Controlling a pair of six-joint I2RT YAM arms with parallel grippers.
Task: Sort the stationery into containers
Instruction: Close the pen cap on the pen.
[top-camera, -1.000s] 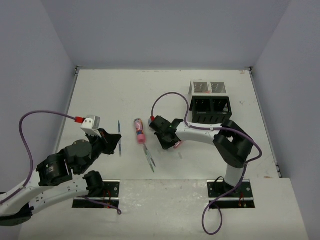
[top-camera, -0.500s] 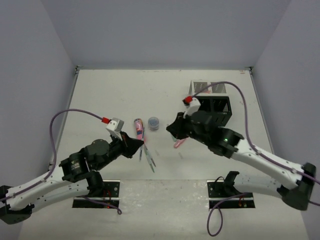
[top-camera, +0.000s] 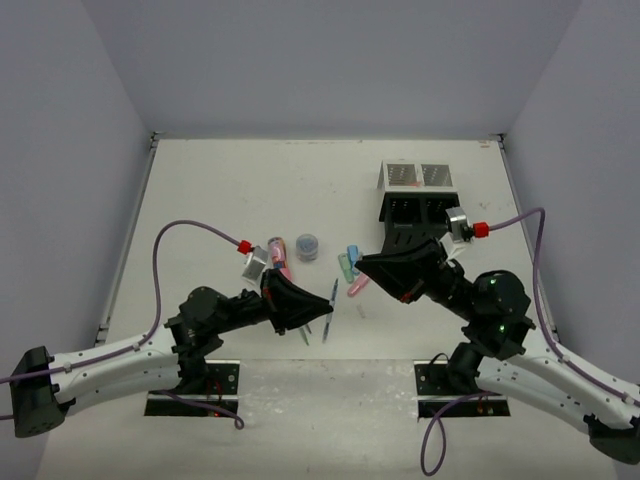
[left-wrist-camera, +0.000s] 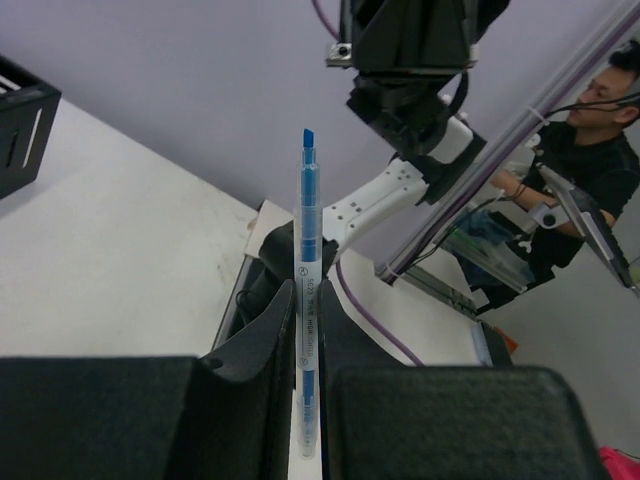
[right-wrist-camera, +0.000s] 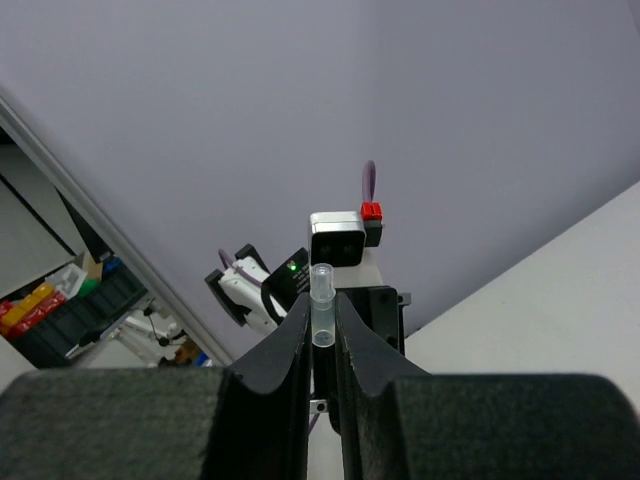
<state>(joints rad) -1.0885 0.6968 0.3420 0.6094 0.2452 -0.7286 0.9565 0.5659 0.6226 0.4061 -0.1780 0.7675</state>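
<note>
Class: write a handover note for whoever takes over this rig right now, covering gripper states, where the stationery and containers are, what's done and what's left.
Left gripper: jaws shut on a blue pen, held off the table.
Right gripper: jaws shut on a clear pen cap, also raised.
Loose on the table: grey-blue pot, pink marker.
Black container far right, silver container just behind it; contents unclear.
Done: two items picked up.
Left: place both, then sort the loose items.
</note>
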